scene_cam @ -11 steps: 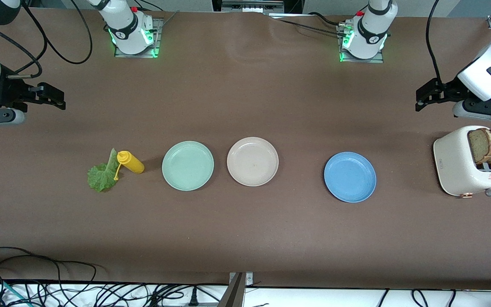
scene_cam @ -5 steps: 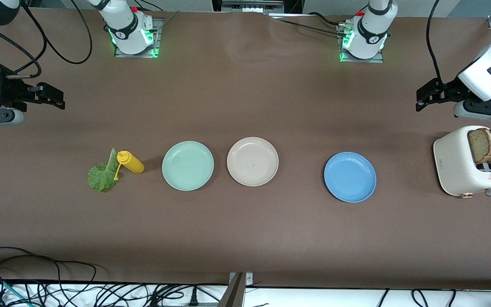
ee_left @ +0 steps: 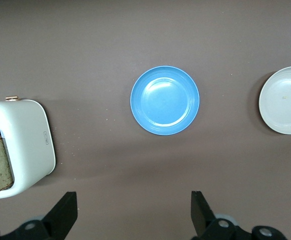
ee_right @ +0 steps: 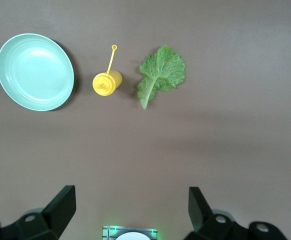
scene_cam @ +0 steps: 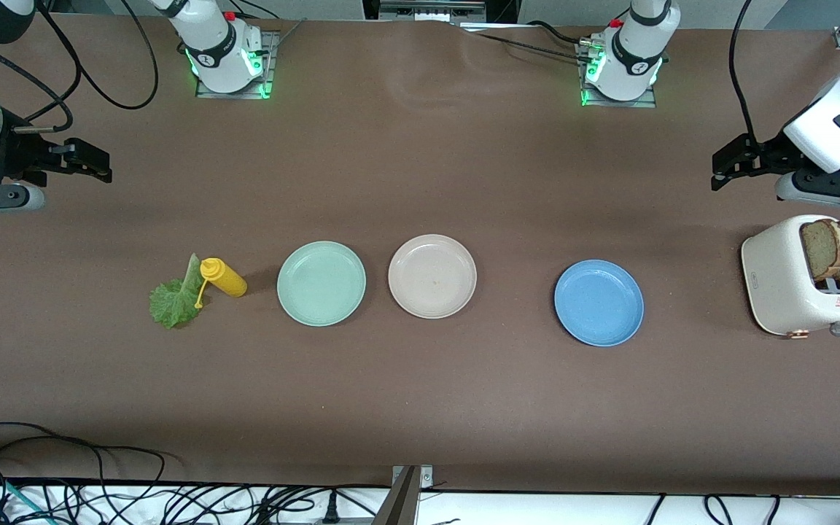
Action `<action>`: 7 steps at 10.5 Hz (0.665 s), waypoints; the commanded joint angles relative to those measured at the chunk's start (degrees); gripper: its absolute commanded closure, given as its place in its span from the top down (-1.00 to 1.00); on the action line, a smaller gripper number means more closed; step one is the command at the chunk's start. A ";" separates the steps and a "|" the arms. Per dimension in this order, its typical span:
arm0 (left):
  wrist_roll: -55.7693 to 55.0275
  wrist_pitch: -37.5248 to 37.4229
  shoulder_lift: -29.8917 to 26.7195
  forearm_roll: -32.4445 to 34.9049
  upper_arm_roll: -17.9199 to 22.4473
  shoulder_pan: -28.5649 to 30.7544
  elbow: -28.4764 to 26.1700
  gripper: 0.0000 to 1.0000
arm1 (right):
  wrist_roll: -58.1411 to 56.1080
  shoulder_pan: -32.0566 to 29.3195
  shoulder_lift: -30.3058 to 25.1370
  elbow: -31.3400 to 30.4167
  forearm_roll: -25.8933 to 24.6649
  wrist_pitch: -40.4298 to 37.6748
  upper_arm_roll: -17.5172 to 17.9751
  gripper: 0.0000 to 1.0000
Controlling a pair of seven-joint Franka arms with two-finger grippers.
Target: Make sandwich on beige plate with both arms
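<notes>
Your left tool (ee_left: 133, 215) hangs wide and empty over the bench (scene_cam: 420, 408) by the toaster (scene_cam: 784, 288), where both toast slices (scene_cam: 835, 248) stand. Your right tool (ee_right: 130, 212) gapes empty near the lettuce leaf (scene_cam: 170, 300); the beige plate (scene_cam: 432, 276) lies bare between the mint-green plate (scene_cam: 321, 283) and blue plate (scene_cam: 599, 302).

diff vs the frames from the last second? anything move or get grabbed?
Almost nothing. The right gripper edged slightly upward in the front view; the left gripper barely shifted. Both open, holding nothing. Toast slices in the toaster, lettuce leaf, mustard bottle and beige plate are unchanged.
</notes>
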 commanded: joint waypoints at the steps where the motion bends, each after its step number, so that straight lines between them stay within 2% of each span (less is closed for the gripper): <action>1: -0.42 -1.13 0.04 -1.75 -0.25 0.25 0.98 1.00 | -0.55 0.01 -0.03 0.25 -0.75 -0.98 -0.23 1.00; 7: -0.42 -1.13 0.04 -1.75 -0.25 0.25 0.98 1.00 | -1.08 -0.07 0.15 -0.54 -0.40 -1.07 -0.23 1.00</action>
